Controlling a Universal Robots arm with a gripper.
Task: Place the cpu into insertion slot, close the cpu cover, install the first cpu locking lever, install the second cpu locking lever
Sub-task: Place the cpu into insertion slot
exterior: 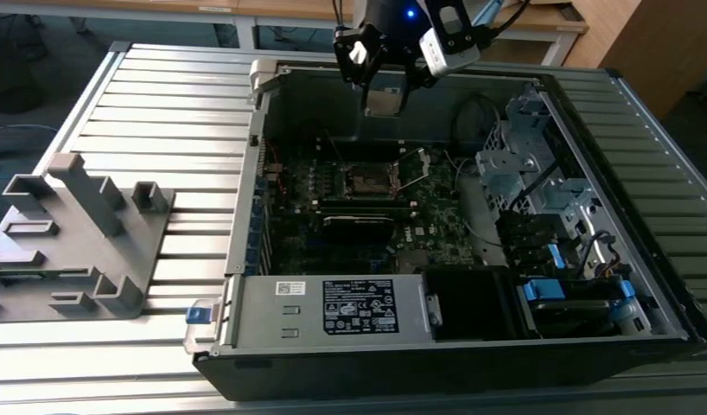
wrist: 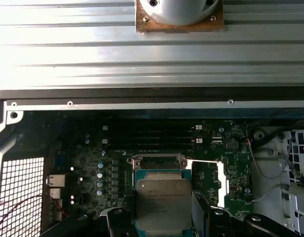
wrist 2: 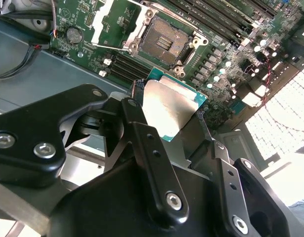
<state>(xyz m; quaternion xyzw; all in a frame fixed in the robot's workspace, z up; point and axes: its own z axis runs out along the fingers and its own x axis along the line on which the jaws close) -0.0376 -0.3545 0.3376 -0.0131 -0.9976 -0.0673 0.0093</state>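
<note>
Broadly, a slatted metal table (exterior: 157,95) carries an open computer case (exterior: 330,363) laid on its side across the middle of the exterior view, so that the board inside faces upward and can be reached from above. A grey moulded fixture (exterior: 77,242) sits on the table at the exterior view's left, apart from the case. Within the case the green motherboard (exterior: 435,216) occupies the centre of the frame. The gripper (exterior: 385,89) hangs in the upper middle of the exterior view, over the far wall of the case. Its fingers (wrist 2: 142,133) are clenched on opposite edges of the cpu (wrist 2: 171,106), which is thus carried with its silver top toward both wrist cameras and clear of everything below. The cpu cover (wrist: 220,182) stands swung open beside the socket, and a thin locking lever (wrist 2: 109,47) lies released to one side, evidently so that the opening is unobstructed. The insertion slot (exterior: 366,180), a dark square just above the centre of the exterior view, is bare, with its contact field exposed in the second wrist view. The chip is well apart from the slot, held higher and nearer the far wall. Placement is therefore judged not yet done, the cover is not closed, and the visible lever is not latched.
</note>
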